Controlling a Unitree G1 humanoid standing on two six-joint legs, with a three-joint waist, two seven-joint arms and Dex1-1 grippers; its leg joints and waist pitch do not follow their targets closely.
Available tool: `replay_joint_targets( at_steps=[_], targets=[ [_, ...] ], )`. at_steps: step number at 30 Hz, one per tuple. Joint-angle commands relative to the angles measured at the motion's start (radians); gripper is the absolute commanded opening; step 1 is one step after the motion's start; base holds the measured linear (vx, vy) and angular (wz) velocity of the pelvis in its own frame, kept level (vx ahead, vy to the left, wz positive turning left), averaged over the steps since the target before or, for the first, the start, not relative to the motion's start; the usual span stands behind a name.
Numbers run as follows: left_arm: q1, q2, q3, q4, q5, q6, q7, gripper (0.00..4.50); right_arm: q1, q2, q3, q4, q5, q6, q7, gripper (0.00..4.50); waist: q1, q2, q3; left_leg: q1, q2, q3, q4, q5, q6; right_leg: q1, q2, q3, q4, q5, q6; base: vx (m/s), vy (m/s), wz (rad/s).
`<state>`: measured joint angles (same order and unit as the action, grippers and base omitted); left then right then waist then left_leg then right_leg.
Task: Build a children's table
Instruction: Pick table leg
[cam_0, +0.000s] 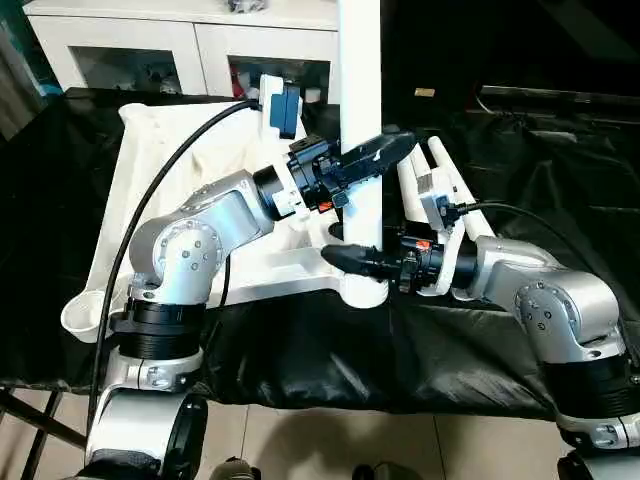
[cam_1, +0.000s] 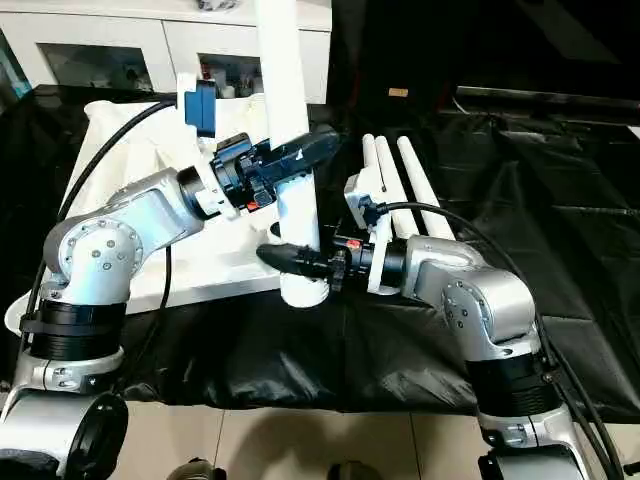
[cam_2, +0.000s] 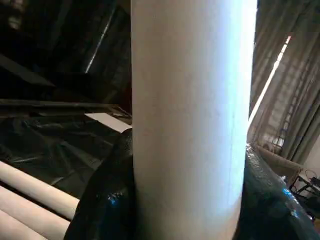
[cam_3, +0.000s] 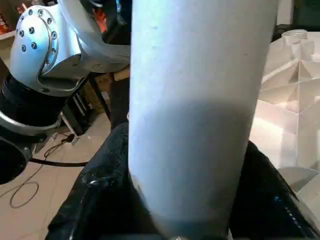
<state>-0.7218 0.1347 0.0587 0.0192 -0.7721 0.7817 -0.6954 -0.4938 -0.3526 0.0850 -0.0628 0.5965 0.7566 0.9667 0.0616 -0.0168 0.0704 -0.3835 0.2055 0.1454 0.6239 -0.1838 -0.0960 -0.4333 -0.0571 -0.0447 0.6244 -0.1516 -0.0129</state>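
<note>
The white tabletop (cam_0: 150, 150) lies upside down on the black-covered table, ribs up (cam_3: 295, 90). One white leg (cam_0: 360, 80) stands upright in its near right corner socket (cam_0: 365, 290). My left gripper (cam_0: 395, 148) is shut on this leg about a third of the way up; its black fingers (cam_2: 105, 200) clasp the tube (cam_2: 192, 120). My right gripper (cam_0: 340, 260) is shut on the same leg just above the socket, with its fingers (cam_3: 100, 200) on either side of the tube (cam_3: 195, 100). Three spare legs (cam_1: 400, 180) lie side by side right of the tabletop.
A white glass-door cabinet (cam_0: 180, 50) stands behind the table. Black cloth (cam_0: 300, 350) covers the table to its near edge, with tiled floor below. An open corner socket (cam_0: 85, 310) sits at the tabletop's near left. My left forearm (cam_3: 45, 50) reaches across the tabletop.
</note>
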Motion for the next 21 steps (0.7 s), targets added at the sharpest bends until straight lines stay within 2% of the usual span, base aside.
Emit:
replay_joint_targets(
  at_steps=[1, 2, 4, 8, 9, 10, 11, 12, 13, 15, 16, 17, 18, 19, 21],
  targets=[
    [-0.003, 0.003, -0.003, -0.026, -0.009, 0.005, 0.001, 1.88, -0.009, 0.000, 0.001, 0.009, -0.004, 0.004, -0.009, 2.04, 0.004, 0.008, -0.085, 0.005, 0.001, 0.014, -0.068, -0.157, 0.006, 0.077, -0.046, 0.027, -0.081, -0.274, -0.162, 0.000, 0.000, 0.00],
    [-0.002, 0.002, -0.003, -0.028, -0.007, 0.005, 0.004, 2.23, -0.009, 0.001, 0.001, 0.009, -0.005, 0.003, -0.011, 1.99, 0.004, 0.008, -0.085, 0.005, 0.001, 0.014, -0.068, -0.157, 0.006, 0.077, -0.046, 0.028, -0.080, -0.269, -0.164, 0.000, 0.000, 0.00],
    [-0.002, -0.003, 0.003, -0.030, -0.005, 0.007, 0.024, 2.58, -0.009, 0.004, 0.001, 0.010, -0.008, -0.001, -0.017, 1.98, 0.004, 0.008, -0.086, 0.004, 0.001, 0.014, -0.068, -0.152, 0.007, 0.078, -0.046, 0.028, -0.079, -0.256, -0.169, 0.000, 0.000, 0.00],
    [-0.004, -0.005, 0.000, -0.036, 0.016, -0.015, 0.039, 2.79, -0.009, 0.016, -0.003, 0.007, -0.016, -0.016, -0.040, 1.96, 0.003, 0.009, -0.085, 0.005, 0.001, 0.014, -0.068, -0.158, 0.003, 0.077, -0.047, 0.028, -0.080, -0.261, -0.170, 0.000, 0.000, 0.00],
    [-0.005, -0.002, -0.009, -0.033, 0.055, -0.043, 0.064, 3.01, -0.013, 0.029, -0.008, 0.004, -0.025, -0.024, -0.071, 1.96, 0.003, 0.010, -0.085, 0.005, 0.002, 0.013, -0.069, -0.158, 0.003, 0.077, -0.046, 0.027, -0.081, -0.261, -0.167, 0.000, 0.000, 0.00],
    [-0.006, -0.001, -0.014, -0.031, 0.073, -0.055, 0.075, 3.04, -0.015, 0.035, -0.010, 0.003, -0.029, -0.028, -0.085, 1.96, 0.001, 0.009, -0.085, 0.005, 0.001, 0.013, -0.069, -0.161, 0.001, 0.078, -0.046, 0.027, -0.081, -0.266, -0.162, 0.000, 0.000, 0.00],
    [-0.010, -0.005, -0.014, -0.021, 0.110, -0.083, 0.113, 3.06, -0.021, 0.050, -0.013, 0.002, -0.050, -0.041, -0.126, 1.96, 0.002, 0.015, -0.085, 0.005, 0.002, 0.012, -0.069, -0.160, -0.004, 0.076, -0.047, 0.028, -0.081, -0.267, -0.156, 0.000, 0.000, 0.00],
    [-0.022, -0.023, -0.003, 0.002, 0.172, -0.127, 0.210, 3.19, -0.029, 0.077, -0.008, -0.002, -0.093, -0.061, -0.201, 1.96, -0.002, 0.013, -0.084, 0.005, 0.001, 0.012, -0.070, -0.158, -0.011, 0.075, -0.045, 0.027, -0.082, -0.267, -0.152, 0.000, 0.000, 0.00],
    [-0.022, -0.023, -0.003, 0.002, 0.172, -0.127, 0.210, 3.19, -0.029, 0.077, -0.008, -0.002, -0.093, -0.061, -0.201, 1.96, -0.002, 0.013, -0.085, 0.006, 0.002, 0.012, -0.070, -0.157, -0.015, 0.075, -0.046, 0.027, -0.082, -0.269, -0.150, 0.000, 0.000, 0.00],
    [-0.032, -0.043, 0.015, 0.015, 0.206, -0.140, 0.300, 3.22, -0.034, 0.099, 0.004, -0.005, -0.137, -0.078, -0.265, 1.96, -0.002, 0.012, -0.085, 0.006, 0.001, 0.012, -0.069, -0.161, -0.024, 0.076, -0.046, 0.029, -0.080, -0.269, -0.147, 0.000, 0.000, 0.00],
    [-0.042, -0.072, 0.036, 0.022, 0.232, -0.155, 0.394, 3.22, -0.035, 0.124, 0.017, -0.012, -0.170, -0.093, -0.320, 1.96, -0.001, 0.011, -0.087, 0.006, -0.002, 0.013, -0.068, -0.163, -0.020, 0.077, -0.046, 0.029, -0.081, -0.272, -0.143, 0.000, 0.000, 0.00],
    [-0.042, -0.072, 0.036, 0.022, 0.232, -0.155, 0.394, 3.22, -0.035, 0.124, 0.017, -0.012, -0.170, -0.093, -0.320, 1.96, -0.002, 0.012, -0.086, 0.005, 0.001, 0.013, -0.069, -0.161, -0.023, 0.075, -0.045, 0.030, -0.079, -0.263, -0.142, 0.000, 0.000, 0.00],
    [-0.050, -0.104, 0.055, 0.024, 0.253, -0.168, 0.480, 3.22, -0.037, 0.152, 0.025, -0.017, -0.198, -0.106, -0.373, 1.96, -0.001, 0.011, -0.087, 0.005, -0.001, 0.012, -0.068, -0.154, -0.022, 0.077, -0.044, 0.029, -0.080, -0.251, -0.141, 0.000, 0.000, 0.00],
    [-0.050, -0.106, 0.056, 0.024, 0.255, -0.169, 0.486, 3.22, -0.037, 0.154, 0.025, -0.016, -0.200, -0.106, -0.378, 1.96, -0.003, 0.011, -0.087, 0.003, -0.001, 0.011, -0.068, -0.149, -0.022, 0.078, -0.044, 0.029, -0.078, -0.234, -0.143, 0.000, 0.000, 0.00],
    [-0.052, -0.140, 0.049, 0.030, 0.330, -0.196, 0.598, 3.22, -0.045, 0.205, 0.020, -0.012, -0.215, -0.104, -0.457, 1.96, -0.004, 0.011, -0.086, 0.003, -0.001, 0.012, -0.069, -0.152, -0.019, 0.076, -0.044, 0.029, -0.080, -0.238, -0.143, 0.000, 0.000, 0.00]
  ],
)
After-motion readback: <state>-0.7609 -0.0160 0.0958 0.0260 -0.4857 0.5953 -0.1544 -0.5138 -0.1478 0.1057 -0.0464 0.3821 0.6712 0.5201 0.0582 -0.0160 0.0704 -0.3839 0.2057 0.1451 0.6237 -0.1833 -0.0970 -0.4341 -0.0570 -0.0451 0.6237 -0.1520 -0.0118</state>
